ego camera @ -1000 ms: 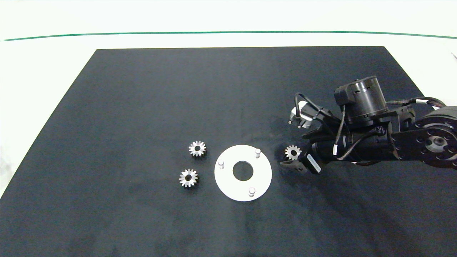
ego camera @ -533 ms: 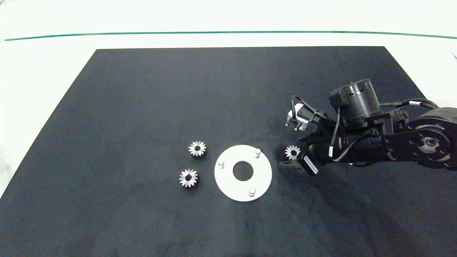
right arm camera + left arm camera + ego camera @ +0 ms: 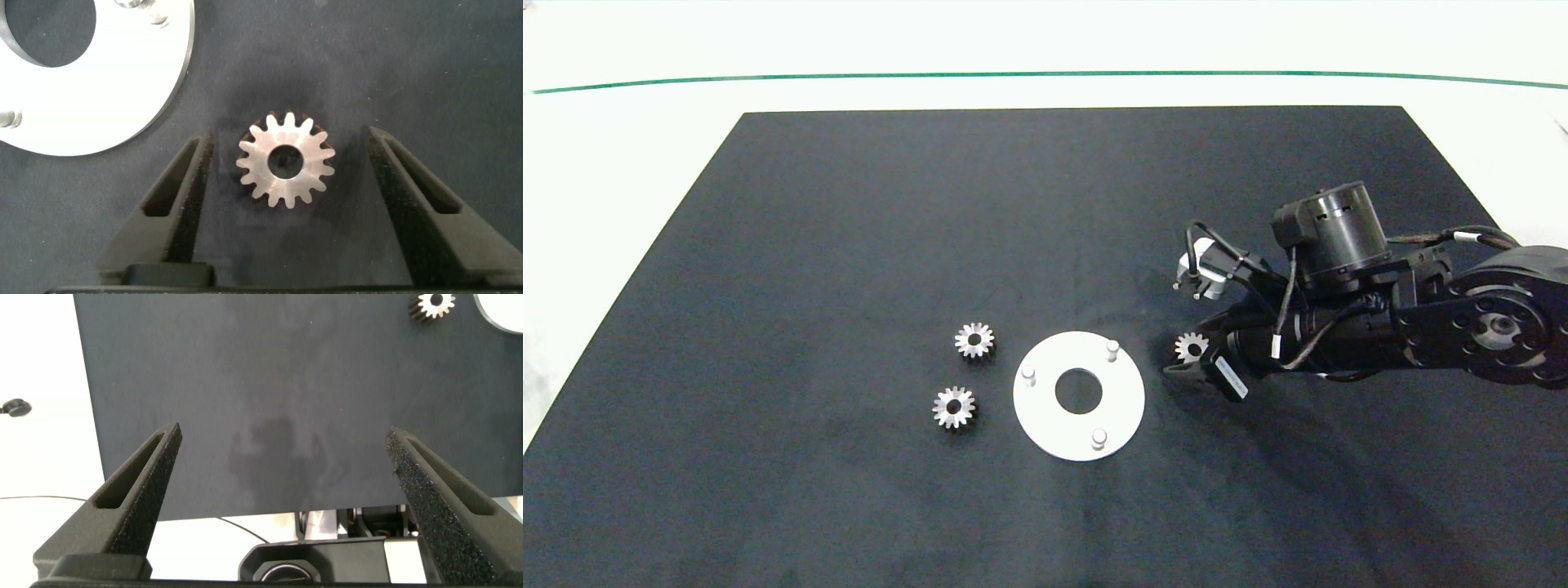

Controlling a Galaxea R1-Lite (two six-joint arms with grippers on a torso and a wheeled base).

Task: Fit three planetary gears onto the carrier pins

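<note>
We'd close the right gripper, fingers wide either side of the gear right of the disc, squarely, probably still untouched.

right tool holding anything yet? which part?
Nothing held. The right tool is open, fingers either side of the small silvery metal spur gear lying on the black mat, not touching its teeth.

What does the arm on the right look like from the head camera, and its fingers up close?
The right arm is black with a round drum-shaped joint housing, loose black cables with white tags, a small silver-grey fitting and a white label near the right gripper. Its fingers are dark grey, wedge-shaped and slotted.
</note>
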